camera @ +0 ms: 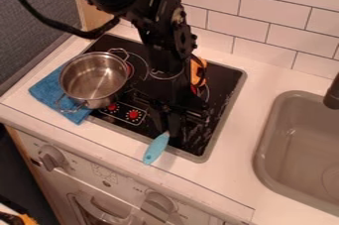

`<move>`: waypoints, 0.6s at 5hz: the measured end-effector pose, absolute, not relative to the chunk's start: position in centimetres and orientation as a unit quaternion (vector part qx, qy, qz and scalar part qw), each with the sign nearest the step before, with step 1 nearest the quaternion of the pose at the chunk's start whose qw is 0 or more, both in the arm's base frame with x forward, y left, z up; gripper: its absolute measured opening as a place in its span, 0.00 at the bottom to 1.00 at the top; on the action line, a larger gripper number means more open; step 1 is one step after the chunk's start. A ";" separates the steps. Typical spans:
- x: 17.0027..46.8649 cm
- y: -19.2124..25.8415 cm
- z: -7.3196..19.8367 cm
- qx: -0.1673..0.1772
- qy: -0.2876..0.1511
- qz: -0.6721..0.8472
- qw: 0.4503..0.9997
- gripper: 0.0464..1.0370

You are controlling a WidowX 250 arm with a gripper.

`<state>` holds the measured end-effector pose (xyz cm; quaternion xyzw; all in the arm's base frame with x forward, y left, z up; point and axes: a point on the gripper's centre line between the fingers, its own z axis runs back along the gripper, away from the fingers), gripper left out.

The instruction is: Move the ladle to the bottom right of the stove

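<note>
The black gripper (171, 126) hangs over the front part of the black stove (219, 90), right of the pot and the red knobs. Just below it is the light blue handle (157, 148) of the ladle, slanting down and left across the stove's front edge onto the white counter. The handle's upper end meets the gripper in this view; whether they touch is unclear. The rest of the ladle cannot be made out against the dark gripper and stove.
A steel pot (94, 79) with two handles stands at the stove's left, beside a blue cloth (45, 90) partly beneath it. An orange object (198, 71) lies behind the arm. A grey sink (298, 154) with a dark faucet (332, 95) is at the right; tiled wall behind.
</note>
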<state>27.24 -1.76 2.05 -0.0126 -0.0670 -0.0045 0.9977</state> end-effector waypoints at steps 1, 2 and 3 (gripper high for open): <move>27.4 -1.7 3.2 -0.012 -0.083 -0.010 0.996 0.60; 27.2 -1.6 4.4 -0.017 -0.087 -0.020 0.996 0.89; 27.3 -1.6 5.2 -0.022 -0.088 -0.030 0.995 0.97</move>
